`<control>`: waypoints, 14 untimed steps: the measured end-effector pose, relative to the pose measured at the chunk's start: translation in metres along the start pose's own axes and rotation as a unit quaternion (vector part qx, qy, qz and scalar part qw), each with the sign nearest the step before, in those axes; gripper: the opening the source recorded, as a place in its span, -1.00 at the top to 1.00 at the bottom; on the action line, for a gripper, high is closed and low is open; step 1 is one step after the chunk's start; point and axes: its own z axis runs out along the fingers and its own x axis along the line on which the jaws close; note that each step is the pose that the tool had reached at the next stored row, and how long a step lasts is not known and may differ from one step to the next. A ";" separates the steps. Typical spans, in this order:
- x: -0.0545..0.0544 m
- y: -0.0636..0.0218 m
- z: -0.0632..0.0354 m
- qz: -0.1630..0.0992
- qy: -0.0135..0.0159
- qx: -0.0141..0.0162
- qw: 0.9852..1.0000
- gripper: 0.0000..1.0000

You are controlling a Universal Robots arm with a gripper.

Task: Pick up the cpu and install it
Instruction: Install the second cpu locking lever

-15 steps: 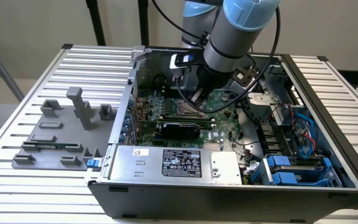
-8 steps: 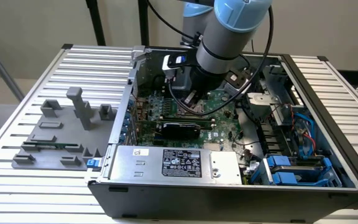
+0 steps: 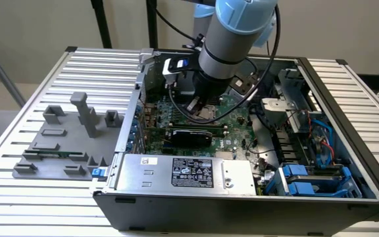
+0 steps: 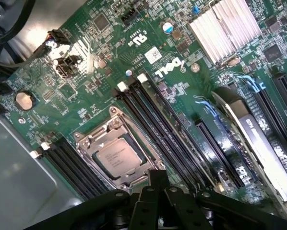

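Silvery cpu (image 4: 118, 156) seated in socket frame (image 4: 88, 139); tool (image 4: 155, 194) shut above.

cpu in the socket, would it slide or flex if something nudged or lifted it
The cpu looks like a flat, stiff metal-topped chip, so it probably would not flex. It sits inside the socket frame, which likely stops sideways sliding. Its smooth top and thin edges may make it slippery to lift.

Two cameras on an open computer case

The exterior view looks down from high in front at the black open computer case (image 3: 242, 197) on the ribbed metal table (image 3: 38, 207), from well back. The wrist view hangs close above the green motherboard (image 4: 110, 62), facing steeply down; both views share this board (image 3: 232, 123).
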 end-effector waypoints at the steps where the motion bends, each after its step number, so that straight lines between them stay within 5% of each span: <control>1: -0.001 -0.0009 -0.0001 0.000 0.000 0.001 1.000 0.79; 7: -0.006 -0.0071 0.0015 0.002 -0.004 0.006 1.000 0.79; 14: -0.007 -0.0082 0.0103 0.003 -0.006 0.006 1.000 0.79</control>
